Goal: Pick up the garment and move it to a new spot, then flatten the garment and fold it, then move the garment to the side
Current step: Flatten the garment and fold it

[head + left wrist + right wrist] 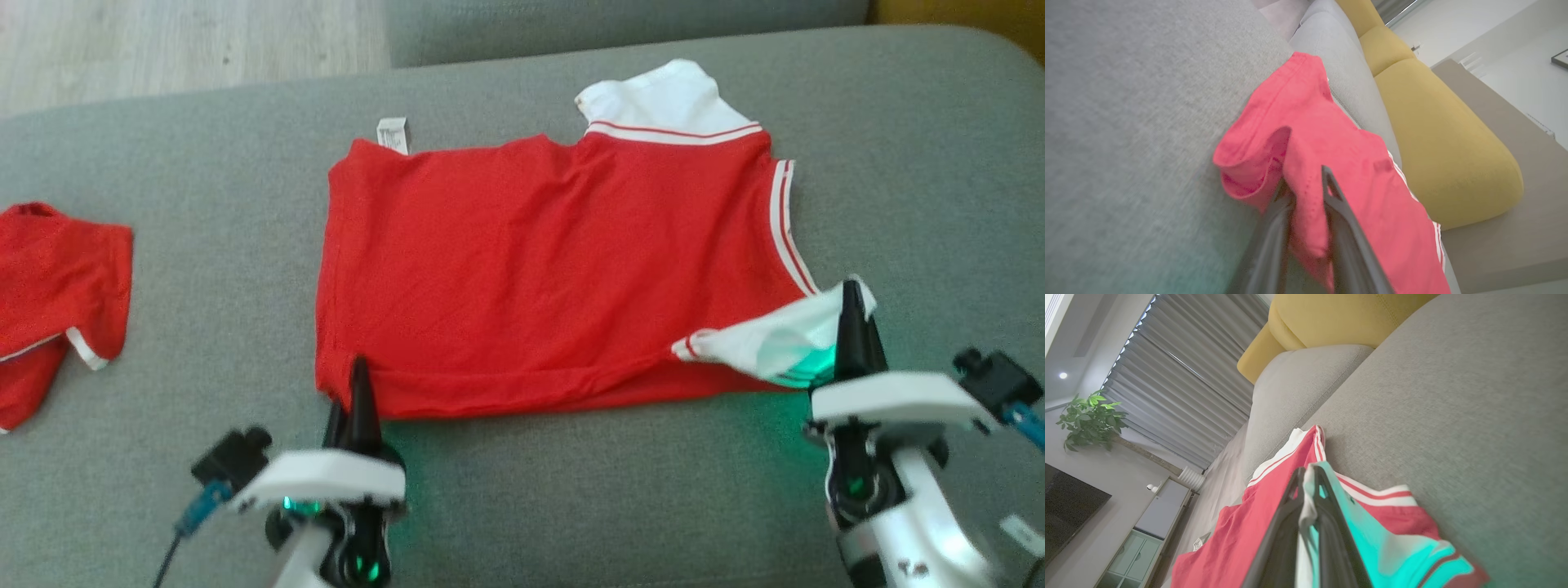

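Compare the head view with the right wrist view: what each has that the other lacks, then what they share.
Head view alone of the two: a second red garment, the left fingers at the hem of the red shirt, wooden floor. Right wrist view alone of the two: potted plant, grey curtains, cabinet. Shared: the red shirt on the grey sofa, its white sleeve pinched by the right fingers.

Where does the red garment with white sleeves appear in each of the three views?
Head view: the red garment lies spread in the middle.
Left wrist view: the garment runs from centre to lower right, a corner between the fingers of the left gripper.
Right wrist view: the garment is at bottom middle, pinched by the right gripper.
Shared landmark: the grey sofa cushion beneath it.
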Robot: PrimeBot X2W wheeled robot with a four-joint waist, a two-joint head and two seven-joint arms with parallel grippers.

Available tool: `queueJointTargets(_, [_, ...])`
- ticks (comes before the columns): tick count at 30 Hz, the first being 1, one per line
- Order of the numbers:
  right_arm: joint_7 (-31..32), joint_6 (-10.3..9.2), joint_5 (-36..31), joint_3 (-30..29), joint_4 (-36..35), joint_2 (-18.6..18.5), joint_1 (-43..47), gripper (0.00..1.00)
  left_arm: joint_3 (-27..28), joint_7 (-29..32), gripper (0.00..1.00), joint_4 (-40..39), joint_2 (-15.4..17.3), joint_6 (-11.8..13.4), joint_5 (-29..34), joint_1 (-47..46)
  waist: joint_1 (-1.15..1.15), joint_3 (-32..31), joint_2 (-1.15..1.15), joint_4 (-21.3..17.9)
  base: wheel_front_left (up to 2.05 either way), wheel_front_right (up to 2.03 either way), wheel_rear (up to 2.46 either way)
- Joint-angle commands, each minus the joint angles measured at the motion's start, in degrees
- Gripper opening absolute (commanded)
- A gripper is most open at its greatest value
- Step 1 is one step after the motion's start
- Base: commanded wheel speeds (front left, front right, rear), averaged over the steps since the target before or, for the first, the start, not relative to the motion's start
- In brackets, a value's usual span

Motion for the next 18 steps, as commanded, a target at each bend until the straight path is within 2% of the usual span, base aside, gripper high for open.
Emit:
queueJointTargets(1, [-1.0,-0.04,-0.6,1.4,-0.8,0.5,-3.7,0.0,1.3,-0.4,0.37,-1.3,0.4,0.1,-1.3,-3.4,-0.01,1.0,0.0,0.1,0.0,0.0,0.0])
queueJointTargets(4, [-1.3,-0.04,-0.7,1.3,1.4,0.6,-6.5,0.0,1.2,-0.4,0.36,-1.2,0.4,0.1,-3.9,-5.4,-0.01,2.0,0.0,0.2,0.0,0.0,0.0])
queueJointTargets(5, [-1.4,-0.04,-0.7,1.3,2.2,0.6,-7.3,0.0,1.2,-0.4,0.42,-1.1,0.4,0.1,-4.5,-6.0,-0.01,2.3,0.0,0.3,0.0,0.0,0.0])
queueJointTargets(6, [-1.5,-0.04,-1.0,1.1,3.7,0.7,-9.2,0.0,1.4,-0.4,0.91,-0.9,0.4,0.1,-5.1,-7.2,-0.01,2.9,0.0,0.5,0.0,0.0,0.0])
queueJointTargets(7, [-1.6,-0.04,-1.2,0.9,4.4,0.7,-10.1,0.37,2.0,-0.4,1.0,-0.7,0.4,0.1,-4.8,-7.8,-0.01,3.1,0.0,0.6,0.0,0.0,0.0])
queueJointTargets(8, [-1.7,-0.04,-1.2,0.8,4.6,0.7,-11.1,1.0,2.7,-0.4,1.0,-0.7,0.4,0.1,-4.9,-8.2,-0.01,3.4,0.0,0.7,0.0,0.0,0.0])
queueJointTargets(10, [-1.7,-0.04,-1.3,-0.2,4.1,0.7,-12.8,1.0,5.3,-0.4,1.0,-1.3,0.4,0.1,-4.2,-8.9,-0.01,3.8,0.0,0.9,0.0,0.0,0.0])
queueJointTargets(13, [-1.8,-0.04,-4.0,-3.7,1.6,0.8,-13.5,1.0,11.2,-0.4,1.0,-3.1,0.4,0.1,2.3,-9.0,-0.01,4.1,0.0,1.3,0.0,0.0,0.0])
queueJointTargets(15, [-1.8,-0.04,-8.7,-5.0,-0.4,0.8,-12.8,1.0,14.5,-0.4,1.0,-4.6,0.4,0.1,8.5,-8.1,-0.01,4.2,0.0,1.5,0.0,0.0,0.0])
queueJointTargets(18, [-1.8,-0.04,-19.8,-5.7,-3.7,0.5,-10.3,1.0,18.1,-0.4,1.0,-6.3,0.4,0.4,17.5,-5.9,-0.01,3.7,0.0,1.7,0.0,0.0,0.0])
